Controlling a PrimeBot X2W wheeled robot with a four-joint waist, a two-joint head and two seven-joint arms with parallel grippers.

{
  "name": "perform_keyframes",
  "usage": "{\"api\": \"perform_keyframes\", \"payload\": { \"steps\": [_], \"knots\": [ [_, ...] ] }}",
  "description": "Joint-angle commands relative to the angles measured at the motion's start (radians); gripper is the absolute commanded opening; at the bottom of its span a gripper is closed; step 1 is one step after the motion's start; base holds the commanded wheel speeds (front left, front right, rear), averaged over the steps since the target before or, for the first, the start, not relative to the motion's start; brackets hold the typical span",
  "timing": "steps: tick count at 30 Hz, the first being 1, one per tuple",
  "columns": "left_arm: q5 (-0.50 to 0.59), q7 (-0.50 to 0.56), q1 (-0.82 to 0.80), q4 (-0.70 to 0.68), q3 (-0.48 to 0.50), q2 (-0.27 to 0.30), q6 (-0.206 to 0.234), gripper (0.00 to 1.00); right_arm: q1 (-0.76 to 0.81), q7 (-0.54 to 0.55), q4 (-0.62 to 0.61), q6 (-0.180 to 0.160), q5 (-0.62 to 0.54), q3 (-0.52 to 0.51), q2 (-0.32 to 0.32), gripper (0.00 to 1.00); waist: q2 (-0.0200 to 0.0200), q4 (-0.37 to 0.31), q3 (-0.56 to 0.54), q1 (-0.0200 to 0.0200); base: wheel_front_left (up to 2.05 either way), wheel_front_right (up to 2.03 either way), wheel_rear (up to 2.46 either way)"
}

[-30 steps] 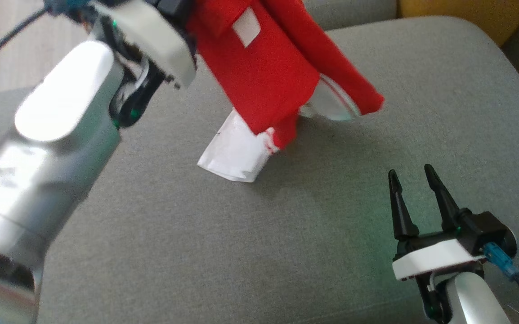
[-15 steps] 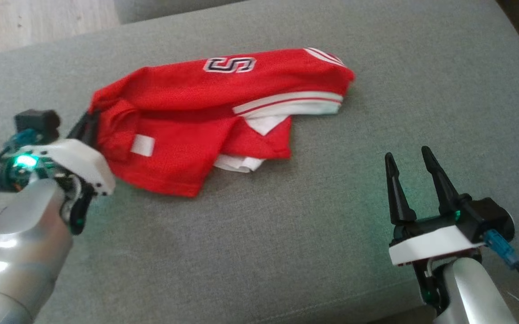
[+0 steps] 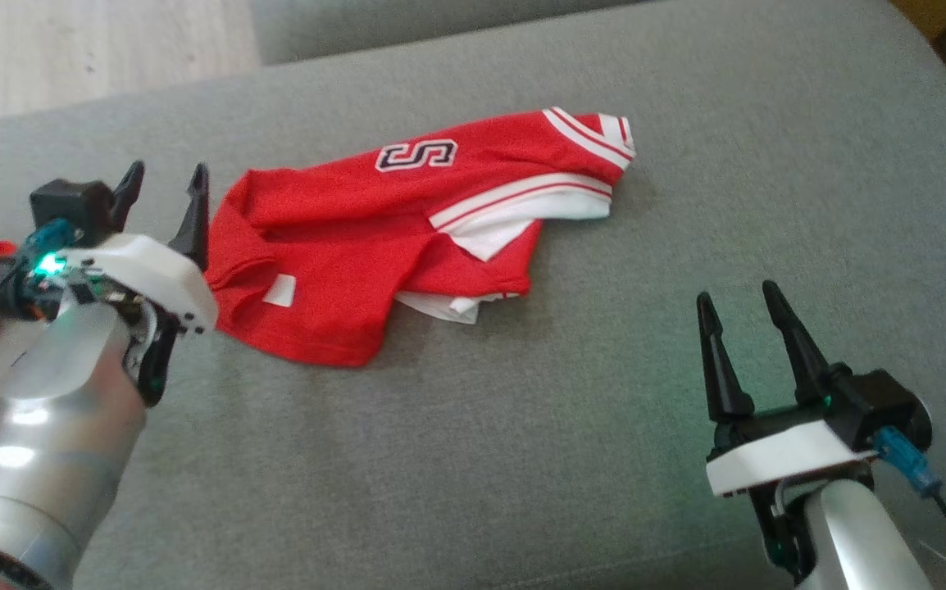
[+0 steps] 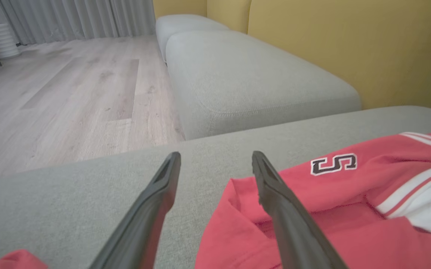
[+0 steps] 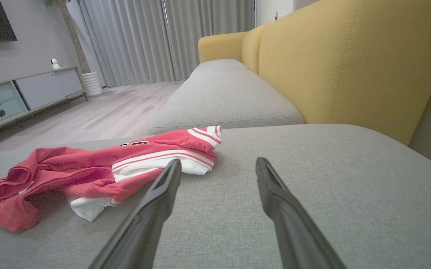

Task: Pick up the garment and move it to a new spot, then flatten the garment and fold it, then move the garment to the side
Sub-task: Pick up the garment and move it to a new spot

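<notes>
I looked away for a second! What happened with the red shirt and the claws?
The left claw brought the red shirt down from the air onto the grey cushion, then opened and let go. The shirt lies crumpled beside it. The right claw stayed open and empty.

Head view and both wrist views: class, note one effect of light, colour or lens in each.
Head view: slightly blurred; a green lamp glows by the left gripper, and green tints the cushion near the right gripper. Left wrist view: the red garment looks washed pink. Right wrist view: the wide lens makes its fingers loom large, with shadow under the garment.
</notes>
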Motion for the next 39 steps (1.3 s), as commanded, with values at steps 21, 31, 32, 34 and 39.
{"api": "perform_keyframes", "payload": {
  "steps": [21,31,32,34,39],
  "knots": [
    [0.173,-0.045,0.489,-0.564,0.293,-0.006,0.181,1.00,0.135,-0.011,-0.015,0.008,-0.004,-0.031,-0.004,1.00,0.0000,0.206,-0.248,0.0000,0.00,0.00,0.00],
    [0.286,-0.045,0.810,-0.762,0.387,-0.006,0.263,1.00,0.173,-0.011,-0.008,0.008,0.008,-0.032,-0.004,1.00,0.0000,0.227,-0.264,0.0000,0.00,0.00,0.00],
    [0.289,-0.045,0.824,-0.766,0.390,-0.008,0.264,1.00,0.177,-0.011,-0.006,0.008,0.010,-0.031,-0.004,1.00,0.0000,0.228,-0.266,0.0000,0.00,0.00,0.00],
    [0.288,-0.045,0.847,-0.774,0.402,-0.012,0.262,1.00,0.183,-0.011,-0.001,0.008,0.014,-0.032,-0.004,1.00,0.0000,0.229,-0.271,0.0000,0.00,0.00,0.00],
    [0.288,-0.046,0.874,-0.775,0.420,-0.009,0.247,1.00,0.195,-0.011,0.012,0.008,0.020,-0.034,-0.004,1.00,0.0000,0.232,-0.281,0.0000,0.00,0.00,0.00]
  ]
}}
